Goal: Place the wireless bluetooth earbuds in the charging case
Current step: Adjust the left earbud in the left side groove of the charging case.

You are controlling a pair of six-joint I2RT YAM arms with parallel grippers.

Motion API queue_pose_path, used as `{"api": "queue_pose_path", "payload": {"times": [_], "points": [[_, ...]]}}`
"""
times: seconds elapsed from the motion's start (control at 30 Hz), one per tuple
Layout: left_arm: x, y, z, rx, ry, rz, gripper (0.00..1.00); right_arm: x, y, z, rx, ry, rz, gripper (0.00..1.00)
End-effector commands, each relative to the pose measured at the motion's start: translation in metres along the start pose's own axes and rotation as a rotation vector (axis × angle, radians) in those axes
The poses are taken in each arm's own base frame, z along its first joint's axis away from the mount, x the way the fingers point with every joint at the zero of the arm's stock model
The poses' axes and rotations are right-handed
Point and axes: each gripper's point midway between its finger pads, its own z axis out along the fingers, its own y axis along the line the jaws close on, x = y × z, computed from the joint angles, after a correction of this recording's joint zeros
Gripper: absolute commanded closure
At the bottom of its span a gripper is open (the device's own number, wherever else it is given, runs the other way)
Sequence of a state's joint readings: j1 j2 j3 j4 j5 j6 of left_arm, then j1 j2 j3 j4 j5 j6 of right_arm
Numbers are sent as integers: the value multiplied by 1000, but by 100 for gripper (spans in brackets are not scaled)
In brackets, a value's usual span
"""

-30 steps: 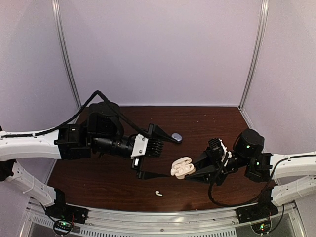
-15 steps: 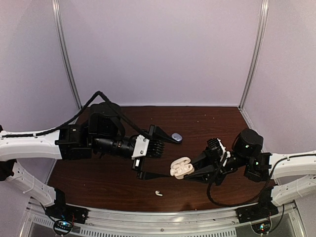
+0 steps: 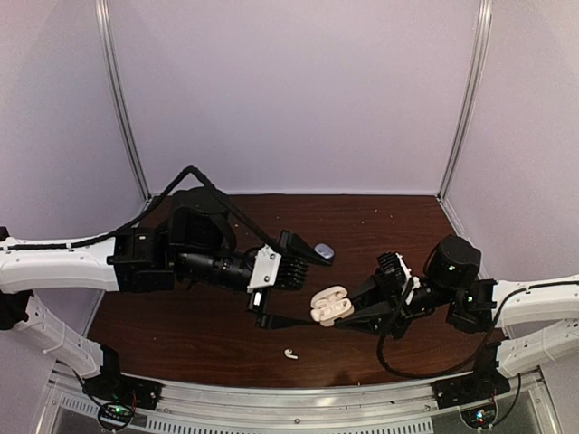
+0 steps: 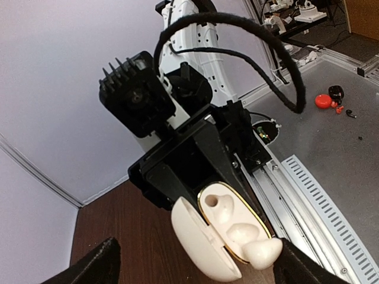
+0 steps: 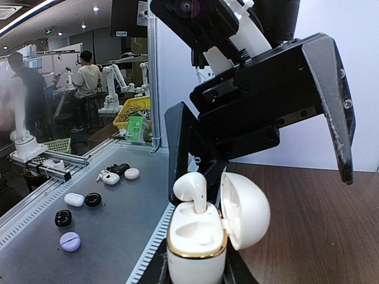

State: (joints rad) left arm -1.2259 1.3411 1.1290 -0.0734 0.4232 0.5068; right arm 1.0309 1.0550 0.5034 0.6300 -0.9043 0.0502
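The white charging case (image 3: 330,306) with a gold rim is held lid-open above the table, with my right gripper (image 3: 348,314) shut on its base. In the right wrist view the case (image 5: 198,248) stands upright between the right gripper (image 5: 198,273) jaws. One white earbud (image 5: 192,189) stands with its stem in a slot and its head sticking out. My left gripper (image 3: 312,289) is open, its jaws spread either side of the case (image 4: 225,236). The earbud (image 4: 260,251) lies close to the right fingertip (image 4: 296,266). Another white earbud (image 3: 290,353) lies loose on the table.
A small closed purple-grey case (image 3: 324,250) sits on the brown table (image 3: 199,334) behind the left gripper. A metal rail (image 3: 298,402) runs along the near edge. Pale walls close the back and both sides.
The left arm has shifted a little to the right, toward the case. The right gripper has brought the case slightly left. Both grips look the same.
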Motion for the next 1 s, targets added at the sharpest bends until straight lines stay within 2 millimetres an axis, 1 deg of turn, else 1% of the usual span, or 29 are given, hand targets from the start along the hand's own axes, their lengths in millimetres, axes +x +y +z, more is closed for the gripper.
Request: {"api": "queue_pose_path", "payload": {"times": [0.0,0.37,0.47,0.77,0.83,0.87,0.97], "points": [[-22,19,0,-60,-60,8,9,-11,3,5,-11,-16,-32,100],[-18,19,8,-49,-52,-21,9,-12,5,9,-9,-8,-40,100],[-17,20,10,-50,-48,-31,9,-11,7,10,-12,-2,-70,100],[-9,20,15,-48,-29,-80,9,-13,12,13,-19,-1,-90,100],[-9,20,17,-48,-29,-94,9,-11,13,15,-15,7,-95,100],[-13,24,17,-60,-47,-92,8,-10,13,15,-15,11,-99,100],[-12,24,20,-61,-50,-116,8,-9,13,17,-10,14,-107,100]]}}
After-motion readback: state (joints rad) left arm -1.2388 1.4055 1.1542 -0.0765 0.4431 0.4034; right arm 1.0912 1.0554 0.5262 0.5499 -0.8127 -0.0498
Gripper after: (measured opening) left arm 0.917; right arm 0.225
